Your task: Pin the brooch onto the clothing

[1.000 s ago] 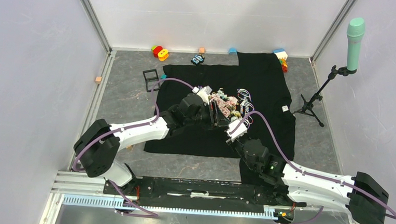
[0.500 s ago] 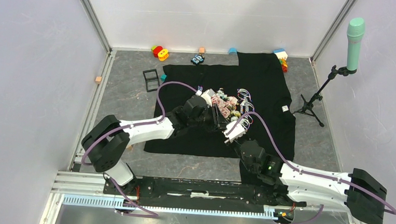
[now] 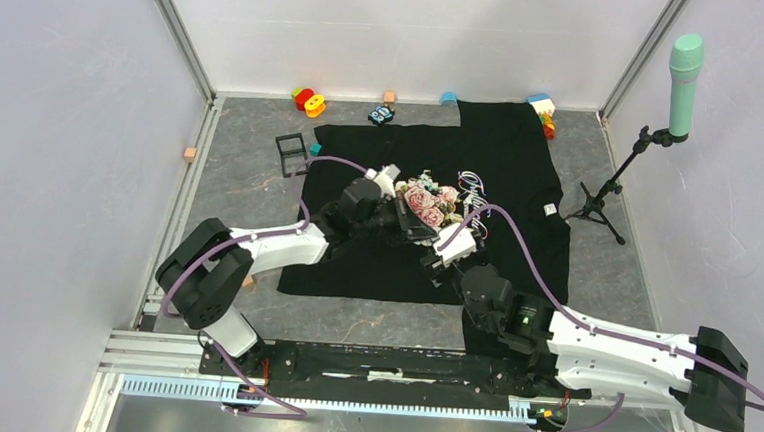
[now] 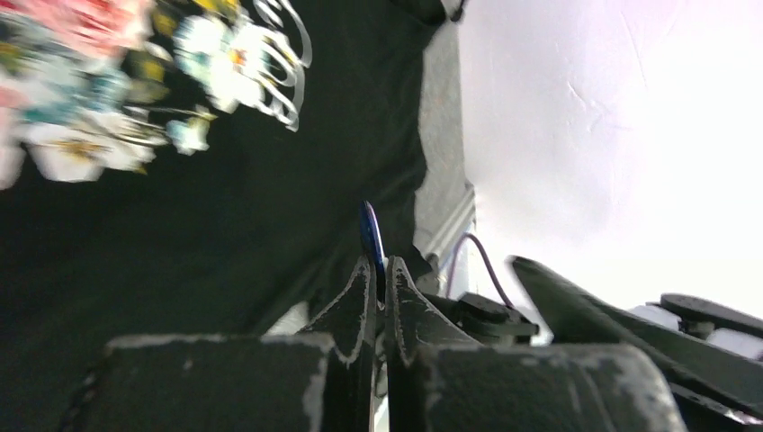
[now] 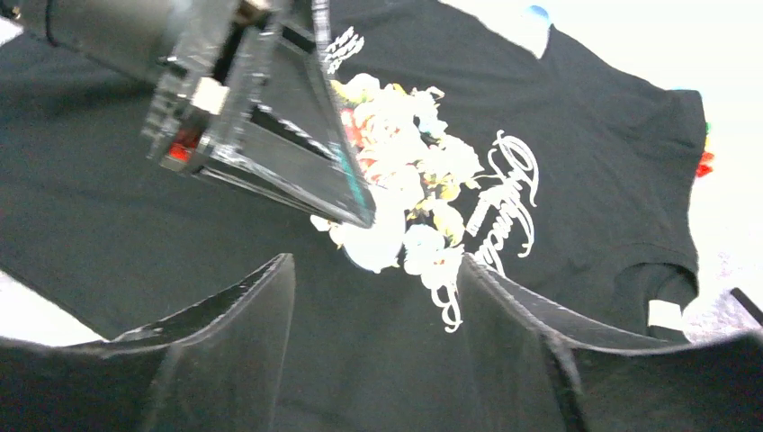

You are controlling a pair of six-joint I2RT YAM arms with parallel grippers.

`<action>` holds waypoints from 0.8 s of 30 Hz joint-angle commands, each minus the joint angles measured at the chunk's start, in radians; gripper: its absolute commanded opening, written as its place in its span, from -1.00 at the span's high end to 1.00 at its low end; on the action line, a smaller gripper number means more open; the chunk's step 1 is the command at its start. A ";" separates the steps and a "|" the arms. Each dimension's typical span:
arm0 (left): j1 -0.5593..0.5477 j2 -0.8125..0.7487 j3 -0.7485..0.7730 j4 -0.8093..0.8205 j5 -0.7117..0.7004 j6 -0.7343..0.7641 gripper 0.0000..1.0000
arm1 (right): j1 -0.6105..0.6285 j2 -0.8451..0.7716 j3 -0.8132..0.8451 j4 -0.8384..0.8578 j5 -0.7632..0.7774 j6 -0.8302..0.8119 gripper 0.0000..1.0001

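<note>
table (image 3: 240,177): grey and marbled, carries everything else.
clothing (image 3: 507,159): lies spread flat over the middle of the table, rose print (image 3: 427,204) facing up.
left gripper (image 4: 379,265): sits over the black cloth just beside the rose print, jaws pinched tight on the brooch (image 4: 371,236).
right gripper (image 5: 373,270): hangs close by the left gripper above the clothing, fingers spread wide, holds nothing.
brooch: stands on edge between the left fingertips, shows as a thin blue disc poking out past them; cannot tell whether it touches the fabric.
</note>
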 commanded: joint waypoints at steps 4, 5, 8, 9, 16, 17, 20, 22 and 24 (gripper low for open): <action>0.170 -0.120 -0.108 0.149 0.196 0.140 0.96 | -0.057 -0.045 0.115 -0.229 -0.027 0.156 -0.60; 0.193 -0.137 -0.120 0.167 0.241 0.154 0.96 | -0.113 -0.053 0.121 -0.240 -0.104 0.164 -0.60; 0.236 -0.191 -0.141 0.165 0.354 0.224 0.96 | -0.289 -0.077 0.124 -0.239 -0.426 0.185 -0.59; 0.243 -0.208 -0.143 0.147 0.395 0.265 0.95 | -0.350 -0.081 0.127 -0.232 -0.538 0.193 -0.60; 0.242 -0.359 -0.197 0.052 0.609 0.422 0.95 | -0.526 -0.049 0.240 -0.221 -1.049 0.331 -0.62; 0.241 -0.380 -0.202 0.019 0.617 0.444 0.96 | -0.527 -0.052 0.250 -0.202 -1.106 0.354 -0.61; 0.228 -0.414 -0.212 0.038 0.649 0.427 0.96 | -0.531 -0.054 0.266 -0.152 -1.209 0.409 -0.60; 0.214 -0.427 -0.209 0.046 0.680 0.415 0.96 | -0.531 -0.043 0.270 -0.135 -1.281 0.436 -0.59; 0.204 -0.429 -0.203 0.044 0.715 0.410 0.96 | -0.531 -0.027 0.272 -0.112 -1.342 0.481 -0.58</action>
